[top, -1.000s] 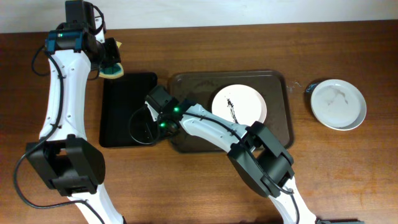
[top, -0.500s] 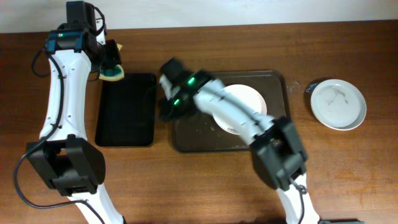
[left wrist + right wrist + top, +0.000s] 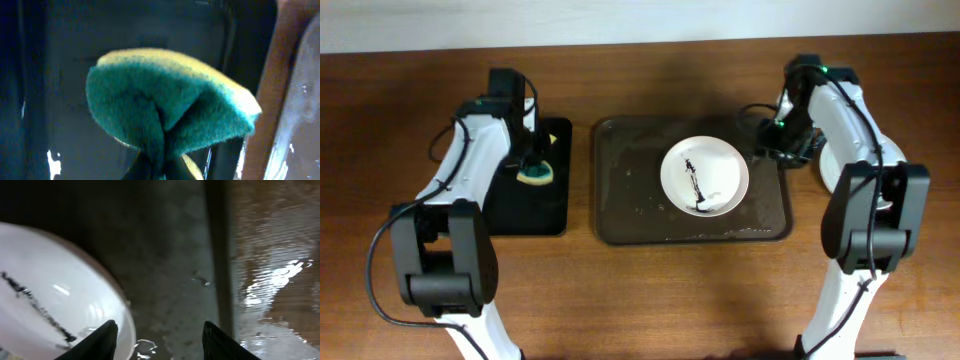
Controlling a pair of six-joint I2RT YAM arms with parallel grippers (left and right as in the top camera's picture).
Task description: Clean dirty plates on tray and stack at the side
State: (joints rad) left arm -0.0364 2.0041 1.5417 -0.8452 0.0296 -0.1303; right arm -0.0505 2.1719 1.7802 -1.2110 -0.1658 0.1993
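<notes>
A white plate (image 3: 705, 175) with a black streak lies in the middle right of the dark brown tray (image 3: 630, 190). A second white plate (image 3: 827, 170) lies on the table right of the tray, mostly hidden by my right arm. I see no third plate. My left gripper (image 3: 533, 170) is shut on a green and yellow sponge (image 3: 165, 100) over the black tray (image 3: 510, 210). My right gripper (image 3: 160, 340) is open and empty. It hovers over bare tray floor (image 3: 175, 255) between the plate's rim (image 3: 45, 290) and the tray's right rim, also seen overhead (image 3: 767, 140).
The narrow black tray stands left of the brown tray, with a strip of wooden table between them. The brown tray's floor looks wet and speckled. The table's back edge meets a white wall.
My right arm has swung from the left side of the brown tray to its right rim. My left gripper has come forward with the sponge, from behind the black tray to over it.
</notes>
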